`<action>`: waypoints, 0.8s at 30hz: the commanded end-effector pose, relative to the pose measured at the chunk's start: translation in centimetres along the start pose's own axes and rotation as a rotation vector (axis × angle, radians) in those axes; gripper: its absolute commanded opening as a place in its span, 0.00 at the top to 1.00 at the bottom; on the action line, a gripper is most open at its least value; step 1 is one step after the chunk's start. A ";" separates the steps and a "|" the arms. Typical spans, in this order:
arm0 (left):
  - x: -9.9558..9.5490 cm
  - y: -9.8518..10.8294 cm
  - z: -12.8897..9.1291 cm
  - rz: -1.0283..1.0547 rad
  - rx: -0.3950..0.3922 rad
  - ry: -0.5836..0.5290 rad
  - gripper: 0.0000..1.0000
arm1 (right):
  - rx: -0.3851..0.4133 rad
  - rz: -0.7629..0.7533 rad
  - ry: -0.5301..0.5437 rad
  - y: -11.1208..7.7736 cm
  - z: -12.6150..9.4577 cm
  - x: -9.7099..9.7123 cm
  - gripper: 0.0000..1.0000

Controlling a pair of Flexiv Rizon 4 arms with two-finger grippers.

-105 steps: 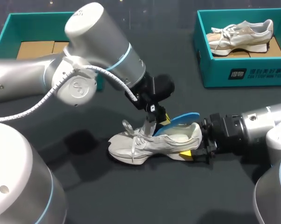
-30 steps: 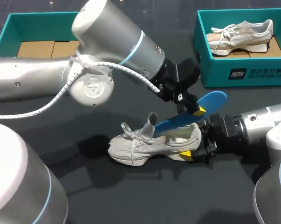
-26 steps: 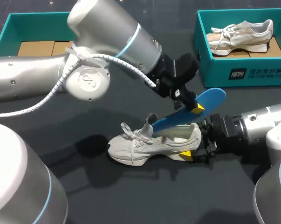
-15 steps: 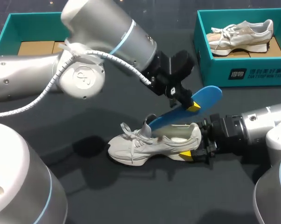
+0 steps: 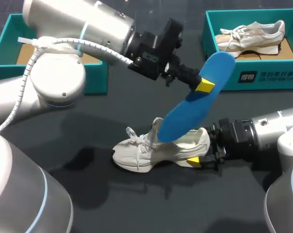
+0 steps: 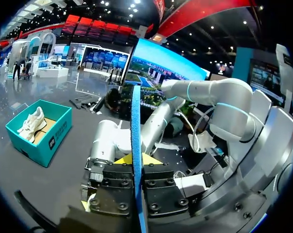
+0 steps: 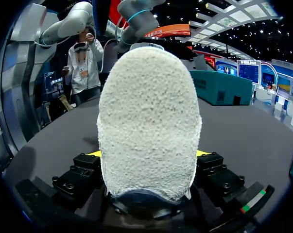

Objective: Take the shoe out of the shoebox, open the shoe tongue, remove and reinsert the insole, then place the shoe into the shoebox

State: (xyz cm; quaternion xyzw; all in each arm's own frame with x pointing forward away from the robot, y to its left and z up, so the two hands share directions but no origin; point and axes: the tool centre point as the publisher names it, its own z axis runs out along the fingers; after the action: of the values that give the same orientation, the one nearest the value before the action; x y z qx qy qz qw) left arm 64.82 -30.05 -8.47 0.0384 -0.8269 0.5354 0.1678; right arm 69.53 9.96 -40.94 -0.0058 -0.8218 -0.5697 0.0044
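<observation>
Insole [image 5: 197,99] clamped edge-on in left gripper [image 6: 136,159]; head view shows shoe [image 5: 161,148] below.

Blue insole [image 5: 191,108]; white shoe [image 5: 151,150]; teal shoebox [image 5: 224,76].

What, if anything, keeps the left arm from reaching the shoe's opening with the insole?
Probably nothing. The left tool is shut on the blue insole, whose lower end hangs well above the open top of the shoe. The right tool holds the heel, away from that path.
</observation>
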 end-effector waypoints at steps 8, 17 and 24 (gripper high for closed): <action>0.7 0.7 -2.6 0.005 0.060 -0.001 1.00 | 0.004 0.000 -0.001 0.1 0.0 0.1 1.00; 4.6 0.6 -7.0 -0.112 0.230 -0.096 1.00 | 0.004 0.000 -0.001 0.1 0.0 0.1 1.00; 5.5 0.6 -8.7 -0.122 0.255 -0.110 1.00 | 0.004 0.000 -0.001 0.1 0.0 0.1 1.00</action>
State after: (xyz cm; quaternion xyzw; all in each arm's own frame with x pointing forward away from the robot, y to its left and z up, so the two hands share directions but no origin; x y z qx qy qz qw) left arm 62.90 -24.02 -4.11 0.1301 -0.7673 0.6074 0.1590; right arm 69.53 9.96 -40.94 -0.0058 -0.8218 -0.5697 0.0043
